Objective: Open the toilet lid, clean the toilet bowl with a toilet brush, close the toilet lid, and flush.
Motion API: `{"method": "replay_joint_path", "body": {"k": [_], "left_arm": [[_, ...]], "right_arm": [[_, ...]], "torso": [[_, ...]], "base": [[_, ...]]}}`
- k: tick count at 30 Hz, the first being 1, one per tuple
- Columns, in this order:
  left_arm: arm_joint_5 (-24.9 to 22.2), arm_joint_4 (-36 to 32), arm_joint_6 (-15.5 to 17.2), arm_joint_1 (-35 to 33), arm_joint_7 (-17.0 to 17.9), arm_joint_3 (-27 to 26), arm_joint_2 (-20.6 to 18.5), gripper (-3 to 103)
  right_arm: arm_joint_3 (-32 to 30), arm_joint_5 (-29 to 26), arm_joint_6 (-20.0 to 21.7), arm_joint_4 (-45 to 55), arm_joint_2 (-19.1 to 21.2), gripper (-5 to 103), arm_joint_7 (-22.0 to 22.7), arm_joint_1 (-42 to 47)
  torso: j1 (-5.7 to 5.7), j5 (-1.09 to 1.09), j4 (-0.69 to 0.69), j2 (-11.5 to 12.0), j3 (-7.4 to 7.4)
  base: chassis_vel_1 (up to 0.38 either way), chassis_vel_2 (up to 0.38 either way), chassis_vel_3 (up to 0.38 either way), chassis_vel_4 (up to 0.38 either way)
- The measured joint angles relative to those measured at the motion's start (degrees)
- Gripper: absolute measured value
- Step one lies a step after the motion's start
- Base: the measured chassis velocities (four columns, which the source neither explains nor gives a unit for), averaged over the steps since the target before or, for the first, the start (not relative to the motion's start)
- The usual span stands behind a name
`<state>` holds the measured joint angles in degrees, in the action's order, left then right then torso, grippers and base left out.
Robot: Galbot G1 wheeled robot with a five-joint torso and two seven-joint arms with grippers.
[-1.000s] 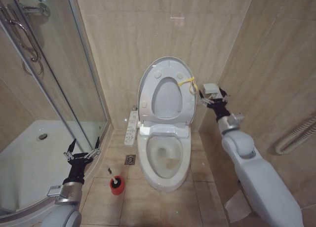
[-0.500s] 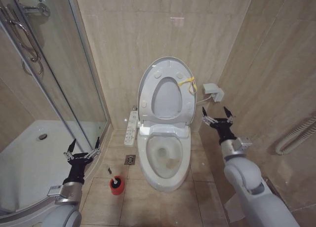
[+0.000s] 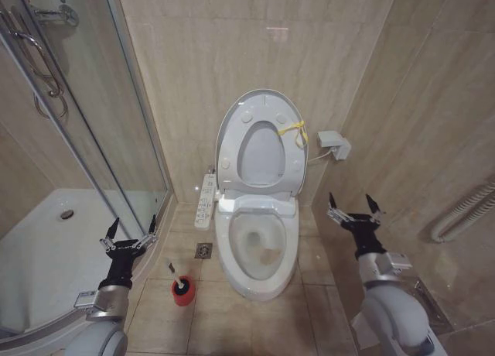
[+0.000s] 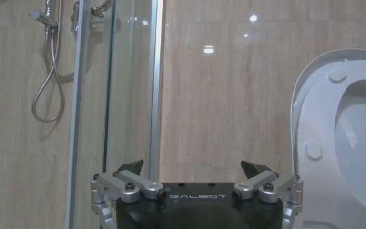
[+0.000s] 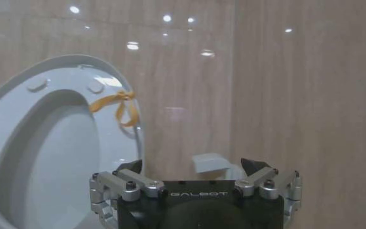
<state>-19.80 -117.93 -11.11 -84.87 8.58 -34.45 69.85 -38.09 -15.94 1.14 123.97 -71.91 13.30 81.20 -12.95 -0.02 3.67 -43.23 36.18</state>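
The toilet lid (image 3: 232, 128) stands upright against the wall; both grippers' fingers (image 3: 333, 203) spread apart.

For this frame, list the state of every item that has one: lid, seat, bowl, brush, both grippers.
toilet lid: raised, leaning against the wall.
seat: raised with the lid.
toilet bowl: uncovered.
toilet brush: standing in its red holder on the floor, untouched.
left gripper: open, empty, near the shower door.
right gripper: open, empty, to the right of the toilet.
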Motion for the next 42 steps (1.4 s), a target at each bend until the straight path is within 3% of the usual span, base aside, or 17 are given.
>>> {"method": "replay_joint_path", "body": {"k": [14, 29, 42], "left_arm": [[0.0, 0.0, 0.0, 0.0, 0.0, 0.0, 0.0, 100], [0.0, 0.0, 0.0, 0.0, 0.0, 0.0, 0.0, 100], [0.0, 0.0, 0.0, 0.0, 0.0, 0.0, 0.0, 100]], "right_arm": [[-2.7, 1.9, 0.7, 5.6, -5.6, 100, -1.5, 6.0], [3.1, 5.9, -0.2, 9.7, -8.6, 100, -3.6, 10.6], [4.4, 7.5, -0.8, 10.1, -10.1, 100, -4.1, 11.8]], "torso": [[-0.01, 0.00, 0.00, 0.0, 0.00], [-0.01, 0.00, -0.01, 0.0, 0.00], [-0.01, 0.00, 0.00, 0.0, 0.00]], "base": [[0.000, 0.000, 0.000, 0.000], [0.000, 0.000, 0.000, 0.000], [0.000, 0.000, 0.000, 0.000]]}}
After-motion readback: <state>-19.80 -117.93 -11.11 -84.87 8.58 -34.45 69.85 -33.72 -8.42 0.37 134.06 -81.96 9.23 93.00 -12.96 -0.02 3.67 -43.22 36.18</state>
